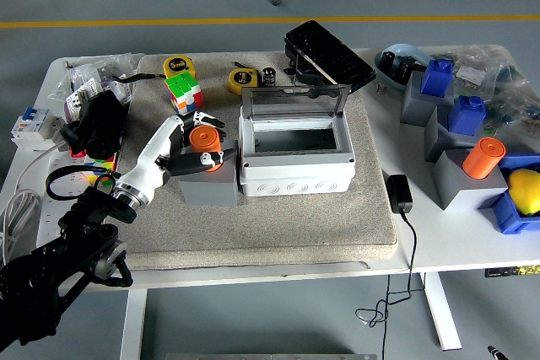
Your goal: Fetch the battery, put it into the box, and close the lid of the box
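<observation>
An orange cylindrical battery (202,137) stands upright in a grey holder block (209,185) on the grey mat, just left of the box. My left hand (201,141) comes in from the lower left. Its fingers are curled behind the battery and its thumb lies across the front, so it grips the battery, which still sits in the holder. The light grey box (295,168) stands mid-mat, open and empty inside. Its clear lid (294,103) stands upright at the back edge.
A Rubik's cube (182,90) and two yellow tape measures (178,66) lie behind my hand. A black case (327,55) sits behind the box. At the right are a second orange cylinder (483,158) on a grey block, blue blocks (466,114), a yellow ball (525,190) and a power adapter (398,193).
</observation>
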